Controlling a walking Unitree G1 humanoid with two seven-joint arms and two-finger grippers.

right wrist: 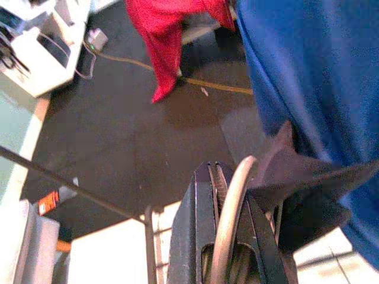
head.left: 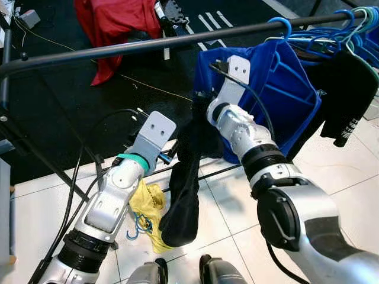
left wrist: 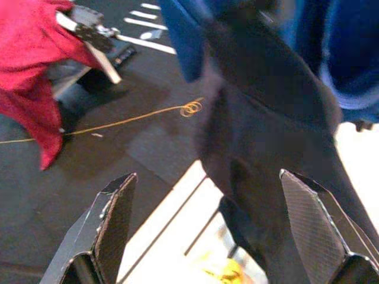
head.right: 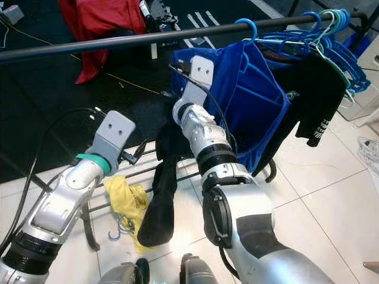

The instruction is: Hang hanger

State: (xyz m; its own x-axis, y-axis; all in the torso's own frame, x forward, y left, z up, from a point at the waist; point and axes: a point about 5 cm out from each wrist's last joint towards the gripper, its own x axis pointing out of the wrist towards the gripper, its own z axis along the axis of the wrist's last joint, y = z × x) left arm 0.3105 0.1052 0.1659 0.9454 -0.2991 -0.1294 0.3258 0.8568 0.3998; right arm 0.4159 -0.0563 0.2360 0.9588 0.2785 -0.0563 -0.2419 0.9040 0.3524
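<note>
Nearest, a yellow cloth (head.left: 149,207) is seen crumpled on the floor (head.left: 331,171). The left gripper (left wrist: 204,222) is held with jaws apart beside a dangling black garment (head.left: 185,195). The right gripper (right wrist: 228,231) is clamped on a hanger (right wrist: 232,213) carrying it, below the rail (head.left: 148,44), with blue hangers (head.left: 331,35) far right.

A black rail (head.left: 118,48) crosses the upper frame. At upper right, blue hangers (head.left: 331,32) hook on it, above a blue garment (head.left: 284,89) and a black shirt (head.left: 349,94). A red cloth (head.left: 112,23) lies upper left. Both silver arms reach toward a dark garment (head.left: 185,183) at centre; a yellow cloth (head.left: 148,204) lies on the white tiled floor (head.left: 225,225) below.
</note>
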